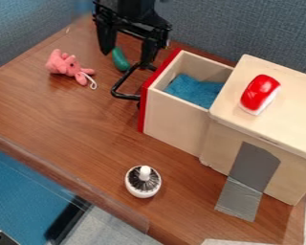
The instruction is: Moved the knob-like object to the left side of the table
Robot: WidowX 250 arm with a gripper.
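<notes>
The black gripper (126, 57) hangs at the top of the view, left of the wooden box, its two fingers spread apart with nothing held between them. Far below it, near the front edge of the table, stands the knob-like object (143, 182). It is round and white, with a dark ribbed top and a small white peg sticking up from the middle. The gripper and the knob-like object are well apart.
A wooden box (225, 136) has its red-fronted drawer (175, 115) pulled out, with blue cloth (194, 91) inside and a black handle. A red-and-white object (259, 94) lies on top. Pink toy (67, 65) and green object (120, 60) lie at the back left.
</notes>
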